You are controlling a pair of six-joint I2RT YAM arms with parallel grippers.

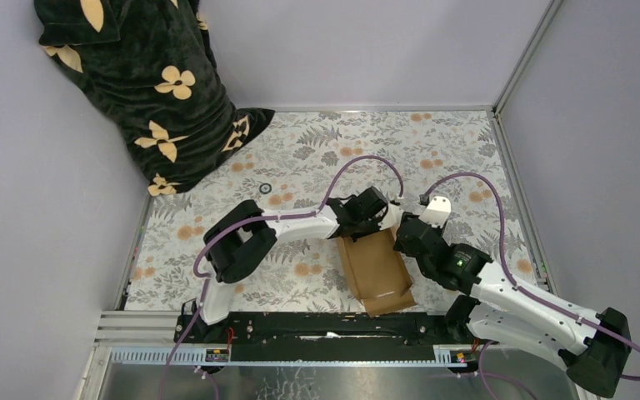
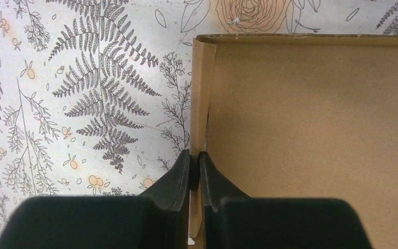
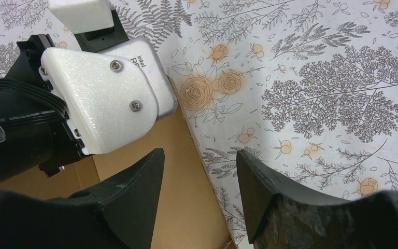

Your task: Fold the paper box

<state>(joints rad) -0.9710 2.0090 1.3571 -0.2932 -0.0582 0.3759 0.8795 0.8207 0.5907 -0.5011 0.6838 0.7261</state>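
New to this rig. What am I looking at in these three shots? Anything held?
Two robot arms, left and right, bolted at the table's near edge. The overhead picture is from a fixed camera above and behind them; the other two look out from each wrist, past its fingers. On the floral table lies a brown cardboard box, partly folded; a dark flowered cloth is heaped in the far left corner. The left gripper pinches one box wall. The right gripper is open over a box edge, holding nothing.
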